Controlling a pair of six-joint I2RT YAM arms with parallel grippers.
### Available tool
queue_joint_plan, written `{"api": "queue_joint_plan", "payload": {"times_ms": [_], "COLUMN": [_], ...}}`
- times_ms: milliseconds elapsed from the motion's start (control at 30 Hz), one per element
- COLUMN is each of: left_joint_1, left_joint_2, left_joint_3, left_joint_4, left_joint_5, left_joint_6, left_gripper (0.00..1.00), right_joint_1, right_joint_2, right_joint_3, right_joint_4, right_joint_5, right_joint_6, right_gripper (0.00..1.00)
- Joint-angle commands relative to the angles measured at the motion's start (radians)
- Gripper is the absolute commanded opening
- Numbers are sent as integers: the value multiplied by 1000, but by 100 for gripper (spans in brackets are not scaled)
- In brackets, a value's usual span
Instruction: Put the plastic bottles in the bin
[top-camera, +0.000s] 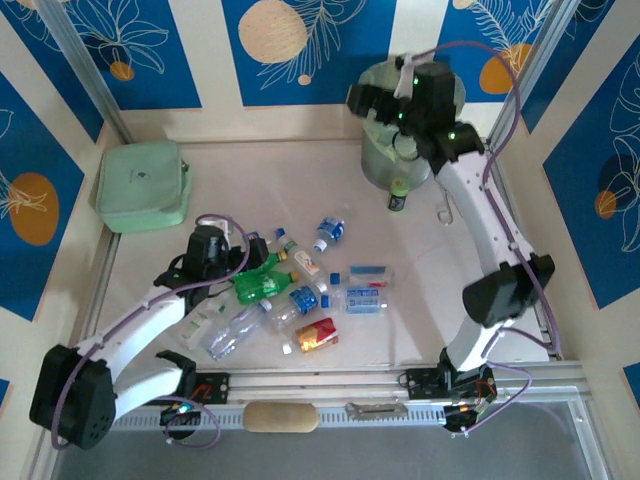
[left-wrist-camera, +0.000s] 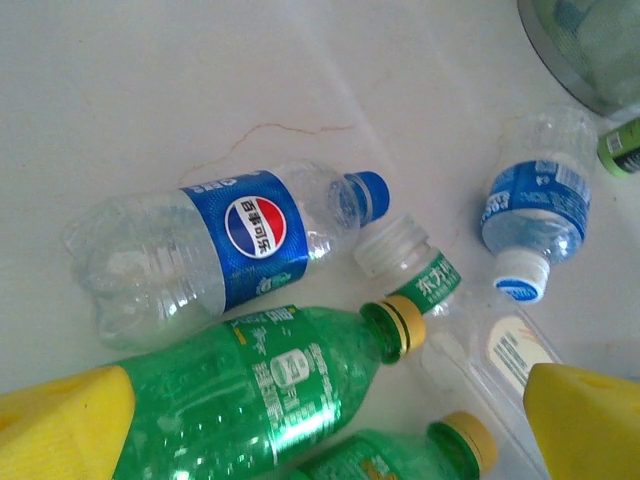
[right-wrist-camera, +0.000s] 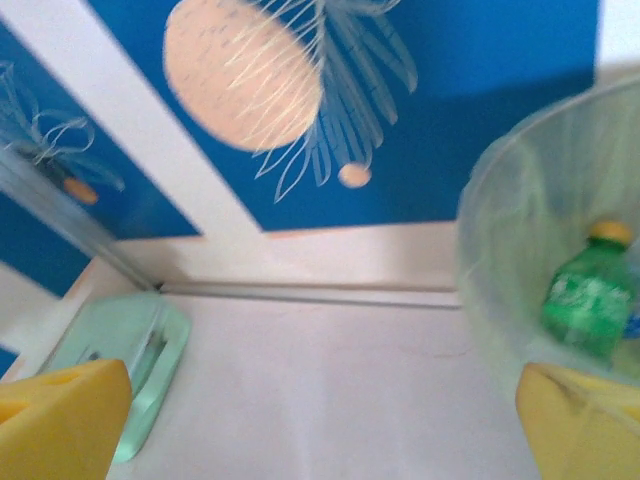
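Observation:
Several plastic bottles lie scattered mid-table: two green ones, a red-yellow labelled one and clear blue-labelled ones. My left gripper hovers over the left side of this pile. In the left wrist view it is open, its yellow fingers on either side of a green bottle, beside a Pepsi bottle. My right gripper is open and empty at the left rim of the grey bin. Inside the lined bin lies a green bottle.
A flat mint-green pouch sits at the back left. A short dark container with a green top stands just in front of the bin. Patterned blue walls close in the table at the back and sides. An aluminium rail runs along the near edge.

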Motion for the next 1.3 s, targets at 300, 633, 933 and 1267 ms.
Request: {"api": "queue_joint_plan", "payload": {"times_ms": [300, 633, 933, 1267], "left_joint_1": [-22, -148, -296, -395], "left_joint_2": [-148, -245, -199, -59], "left_joint_3": [108, 36, -33, -64], "left_joint_4": [-562, -705, -730, -651], "left_joint_5": [156, 120, -11, -36], "left_joint_6": [92, -83, -188, -175], "left_gripper": [100, 100, 100, 100], "right_joint_1": [99, 85, 70, 47], "right_joint_2": [-303, -377, -371, -381], "right_joint_3": [-646, -768, -793, -818], "right_joint_4": [247, 259, 285, 293], "right_joint_5": [-27, 31, -3, -15], "right_joint_6": [161, 237, 278, 312], "right_gripper": [99, 99, 99, 99]}}
